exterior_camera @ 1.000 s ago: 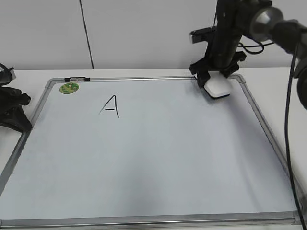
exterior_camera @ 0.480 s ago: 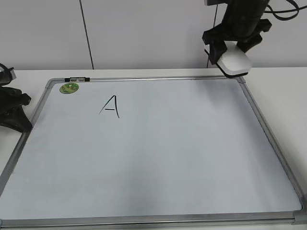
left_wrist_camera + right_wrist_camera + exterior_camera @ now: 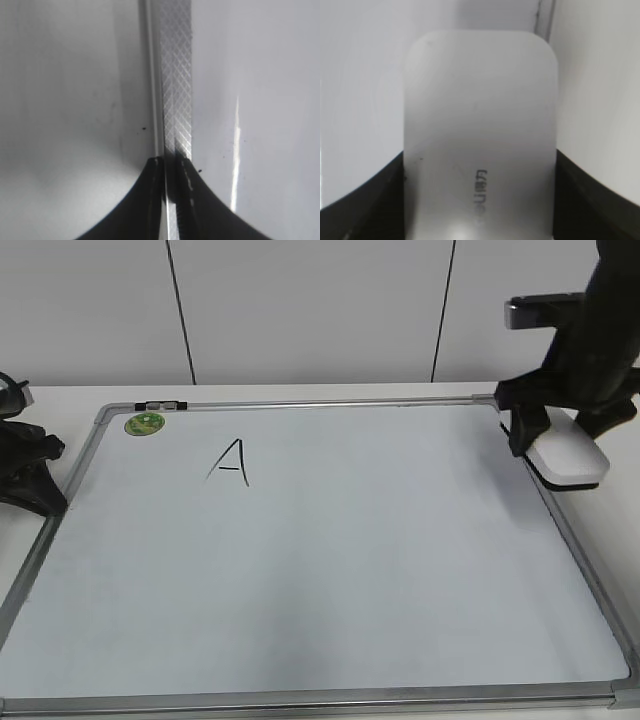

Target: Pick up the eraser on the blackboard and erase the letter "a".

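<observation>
My right gripper [image 3: 562,443] is shut on the white eraser [image 3: 570,458] and holds it low at the right frame of the whiteboard [image 3: 330,580], mostly off the board. In the right wrist view the eraser [image 3: 479,100] fills the space between my dark fingers [image 3: 365,205], grey lettering up. I cannot tell whether it touches the surface. A tall capital "A" [image 3: 231,462] stands at the board's upper left. No small cursive "a" shows on the board. My left gripper [image 3: 30,475] rests shut at the board's left edge, over the frame strip [image 3: 176,75].
A round green sticker [image 3: 144,424] sits in the board's top left corner. A small black and silver clip [image 3: 160,404] lies on the top frame. A white wall stands close behind the table.
My right gripper rose from the board's top right corner with the eraser, then moved right and down to the right frame. The left arm has not moved.
</observation>
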You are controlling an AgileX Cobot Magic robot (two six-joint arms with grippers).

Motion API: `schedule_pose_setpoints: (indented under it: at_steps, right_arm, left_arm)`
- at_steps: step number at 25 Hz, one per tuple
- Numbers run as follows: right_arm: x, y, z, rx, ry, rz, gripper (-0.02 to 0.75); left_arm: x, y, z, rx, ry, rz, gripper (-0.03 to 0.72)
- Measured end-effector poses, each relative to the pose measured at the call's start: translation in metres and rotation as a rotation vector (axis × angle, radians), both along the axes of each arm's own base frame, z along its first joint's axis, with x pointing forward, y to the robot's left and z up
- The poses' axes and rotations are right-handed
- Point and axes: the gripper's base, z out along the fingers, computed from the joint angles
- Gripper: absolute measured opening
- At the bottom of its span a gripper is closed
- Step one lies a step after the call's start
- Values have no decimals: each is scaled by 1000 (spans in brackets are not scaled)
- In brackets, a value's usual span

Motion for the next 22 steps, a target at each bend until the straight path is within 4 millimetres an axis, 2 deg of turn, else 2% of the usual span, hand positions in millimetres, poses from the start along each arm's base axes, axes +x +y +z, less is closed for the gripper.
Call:
schedule_pose_setpoints:
  at_steps: [3,5,11,22]
  right_arm:
    - [-5,-15,-15,8,22,-48,527]
    - [-6,-18,-20,14,18,-59,527]
    - [0,-15,-22,50,-43,-69,527]
    - [11,-14,-60,46,14,-73,527]
  left_arm:
    - [0,0,0,0,0,0,32]
    - [0,0,0,-1,2,-1,32]
    - [0,0,0,-1,2,-1,32]
    - [0,0,0,-1,2,-1,32]
